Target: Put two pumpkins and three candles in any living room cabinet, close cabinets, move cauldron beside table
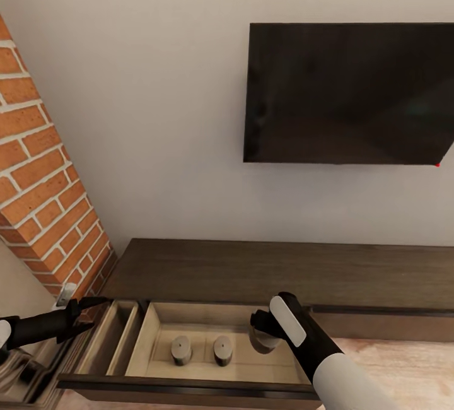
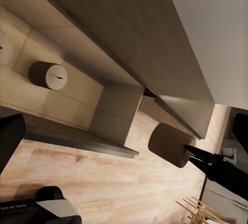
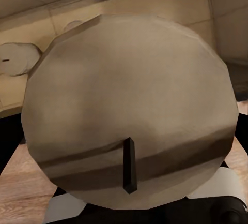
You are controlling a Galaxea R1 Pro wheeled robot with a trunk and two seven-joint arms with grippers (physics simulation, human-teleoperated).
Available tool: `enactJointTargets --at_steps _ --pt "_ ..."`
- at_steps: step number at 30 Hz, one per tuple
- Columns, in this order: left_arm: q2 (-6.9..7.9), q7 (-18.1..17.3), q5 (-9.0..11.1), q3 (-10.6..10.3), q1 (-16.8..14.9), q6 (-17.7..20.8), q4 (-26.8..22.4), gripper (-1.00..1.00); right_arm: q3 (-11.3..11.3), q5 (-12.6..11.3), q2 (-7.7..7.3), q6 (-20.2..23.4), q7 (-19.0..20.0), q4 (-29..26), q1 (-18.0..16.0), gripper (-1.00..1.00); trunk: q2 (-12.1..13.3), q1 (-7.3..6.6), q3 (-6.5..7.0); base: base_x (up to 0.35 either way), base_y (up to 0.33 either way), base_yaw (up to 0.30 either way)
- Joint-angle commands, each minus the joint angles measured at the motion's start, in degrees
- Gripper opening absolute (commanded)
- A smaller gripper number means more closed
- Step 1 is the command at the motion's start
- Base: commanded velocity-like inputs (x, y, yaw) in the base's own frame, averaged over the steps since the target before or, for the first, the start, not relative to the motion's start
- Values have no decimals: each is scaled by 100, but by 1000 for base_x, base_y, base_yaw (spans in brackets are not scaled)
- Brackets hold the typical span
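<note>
While the right pincer holds a stubby beige candle over the open pale wood drawer of the long dark-brown cabinet, where two more candles stand, it next needs lowering and letting go; the left pincer waits wide

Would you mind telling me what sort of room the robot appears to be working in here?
Most likely a living room: a flat dark television hangs on the plain wall above a long low dark-brown cabinet, and a red brick column, perhaps a chimney breast, stands to the left.
</note>
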Motion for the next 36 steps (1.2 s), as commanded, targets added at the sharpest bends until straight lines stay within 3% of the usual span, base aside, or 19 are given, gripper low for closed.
enactJointTargets --at_steps 1,18,23,25,31,36 --pt "-1 0 2 -2 0 1 0 100 3 -11 0 -20 -6 -1 0 -100 -42 23 -18 0 0 0" --pt "-2 4 -6 -8 0 1 0 100 44 3 7 -40 -1 7 7 -100 -724 396 -324 0 0 0" --pt "-2 2 -10 -9 0 1 0 100 48 34 11 -184 1 269 1 -100 -924 506 -413 0 0 0" --pt "-2 3 -8 -9 0 1 0 100 49 159 23 -375 2 335 0 -100 -1004 550 -449 0 0 0" --pt "-2 3 -15 -9 0 1 0 100 43 848 302 -553 3 421 0 -100 -1245 681 -557 0 0 0" --pt "-2 6 -21 -9 0 1 0 100 41 1020 410 -582 3 438 0 -100 -1445 791 -647 0 0 0"
